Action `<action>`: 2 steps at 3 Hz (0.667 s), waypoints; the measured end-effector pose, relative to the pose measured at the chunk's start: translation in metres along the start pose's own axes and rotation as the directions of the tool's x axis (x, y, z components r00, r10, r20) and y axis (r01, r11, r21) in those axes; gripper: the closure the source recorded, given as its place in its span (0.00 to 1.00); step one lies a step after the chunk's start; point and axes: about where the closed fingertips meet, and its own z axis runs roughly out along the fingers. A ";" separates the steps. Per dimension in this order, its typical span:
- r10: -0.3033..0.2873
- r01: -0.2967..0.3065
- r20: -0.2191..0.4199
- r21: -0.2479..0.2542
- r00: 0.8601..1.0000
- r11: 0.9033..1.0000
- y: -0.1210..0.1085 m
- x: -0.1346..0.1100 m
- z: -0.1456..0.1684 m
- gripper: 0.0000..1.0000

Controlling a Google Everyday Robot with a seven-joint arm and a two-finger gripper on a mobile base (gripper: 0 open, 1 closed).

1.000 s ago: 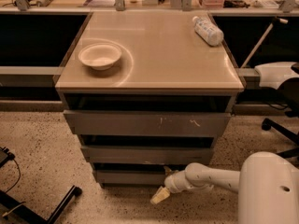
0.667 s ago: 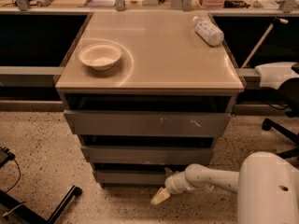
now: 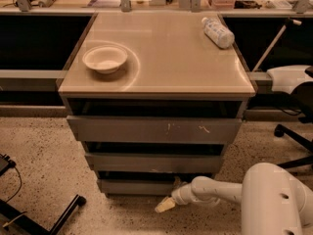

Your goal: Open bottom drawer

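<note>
The bottom drawer (image 3: 134, 186) is the lowest and smallest of three grey handleless fronts under the beige cabinet top. It stands slightly out, with a dark gap above it. My white arm reaches in from the lower right. My gripper (image 3: 165, 205) is low near the floor, just below and in front of the drawer's right end, with its pale tip pointing down-left. Whether it touches the drawer does not show.
The top drawer (image 3: 154, 129) has white scratches; the middle drawer (image 3: 151, 162) sits below it. A white bowl (image 3: 105, 58) and a lying plastic bottle (image 3: 218, 32) rest on the cabinet top (image 3: 166, 58). An office chair base (image 3: 293, 131) stands at right, black stand legs (image 3: 63, 213) at lower left.
</note>
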 end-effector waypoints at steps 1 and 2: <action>0.000 0.000 0.000 0.000 1.000 1.000 0.000 0.000 0.000 0.00; 0.006 -0.006 0.001 0.007 1.000 1.000 -0.001 -0.008 0.004 0.00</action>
